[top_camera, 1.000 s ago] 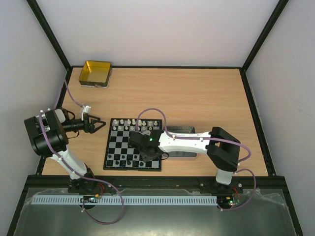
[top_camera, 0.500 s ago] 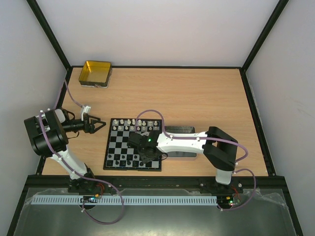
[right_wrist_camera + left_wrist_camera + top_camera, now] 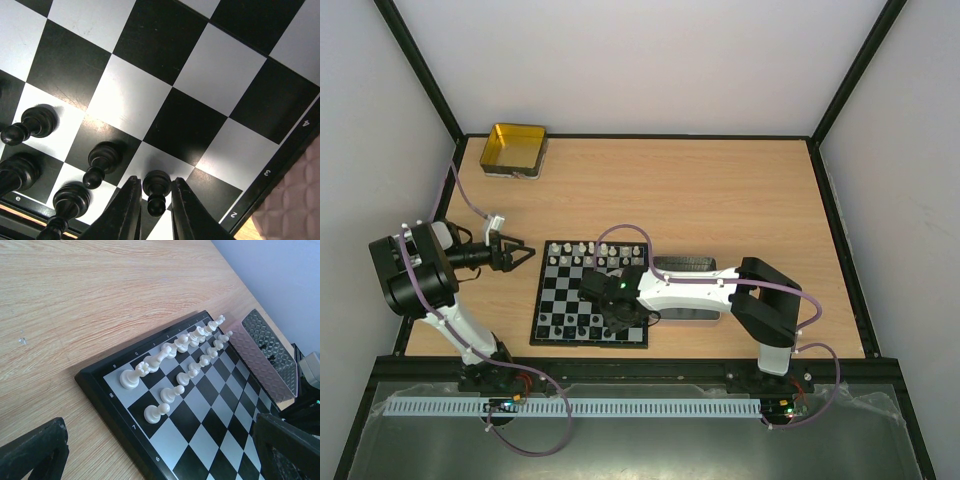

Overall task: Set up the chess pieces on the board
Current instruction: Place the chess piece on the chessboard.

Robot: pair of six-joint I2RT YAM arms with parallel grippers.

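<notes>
This is a robotics lab test cell. A pale wooden surface is boxed in by plain white panels on black frame posts. A left arm and a right arm are bolted at its near edge. Purple cables loop from their bases over a slotted white cable duct. The board and a gold-yellow tin lie on the surface.

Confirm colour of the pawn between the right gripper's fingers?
Black pawn, clearest in the right wrist view.
</notes>
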